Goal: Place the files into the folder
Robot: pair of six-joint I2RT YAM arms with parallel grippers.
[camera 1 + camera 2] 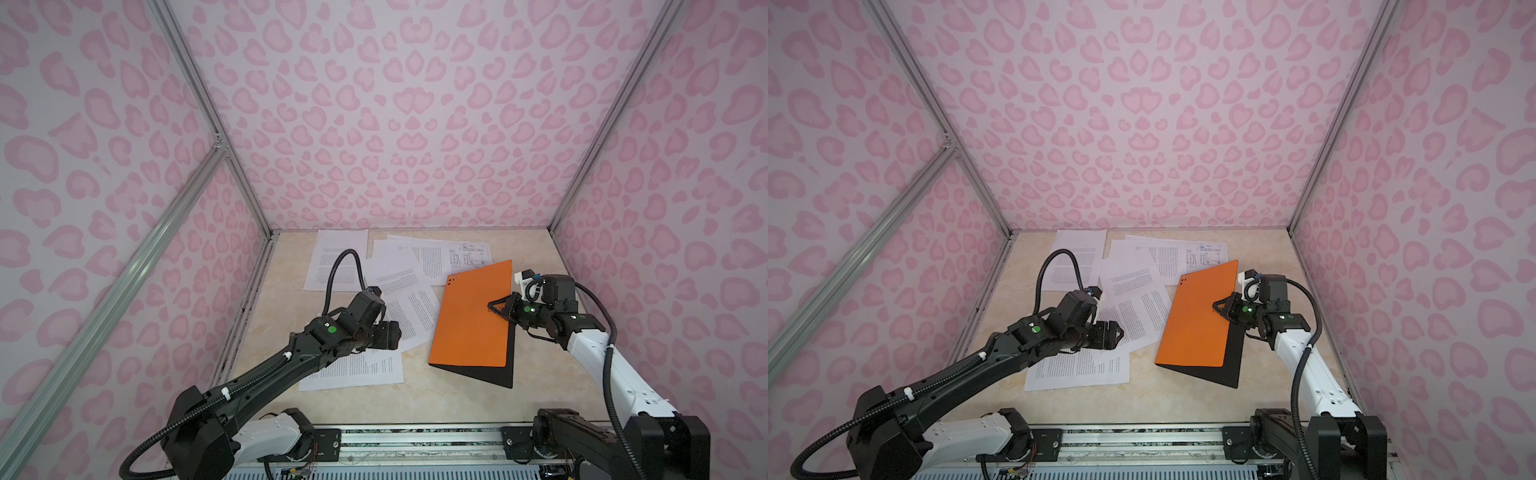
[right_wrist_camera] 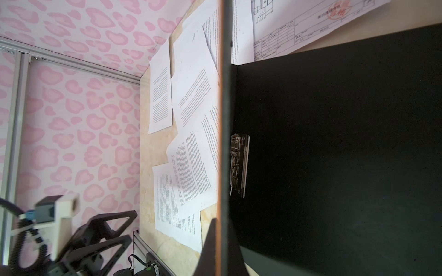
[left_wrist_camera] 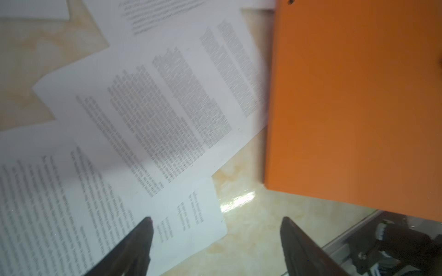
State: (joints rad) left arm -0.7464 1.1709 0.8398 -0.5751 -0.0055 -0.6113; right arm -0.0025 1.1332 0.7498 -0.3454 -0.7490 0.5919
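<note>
Orange folder (image 1: 473, 320) is sitting right of centre on the beige marble-look tabletop (image 1: 415, 403), half open. The front cover (image 1: 1200, 316) is tilting up, and the black back panel (image 1: 505, 365) is lying flat on the table.

Right gripper (image 1: 498, 309) is pinching the cover's free edge, jaws pressed together on it. The right wrist view is showing the cover edge-on between the fingers (image 2: 208, 246). It is also showing the metal spine clip (image 2: 238, 165) lying on the black inside, close to the hinge.

Left gripper (image 1: 392, 334) is hovering low over the files (image 1: 411, 309) with jaws spread wide and gripping nothing. The left wrist view is showing both fingertips (image 3: 143, 236) apart above paper and bare table. They're not touching the sheets.

Files are lying loose and overlapping on the tabletop, outside the folder, fanning from the far edge down along its left side toward the front. The drawing sheet (image 1: 467, 253) is lying just beyond the folder's far edge.
</note>
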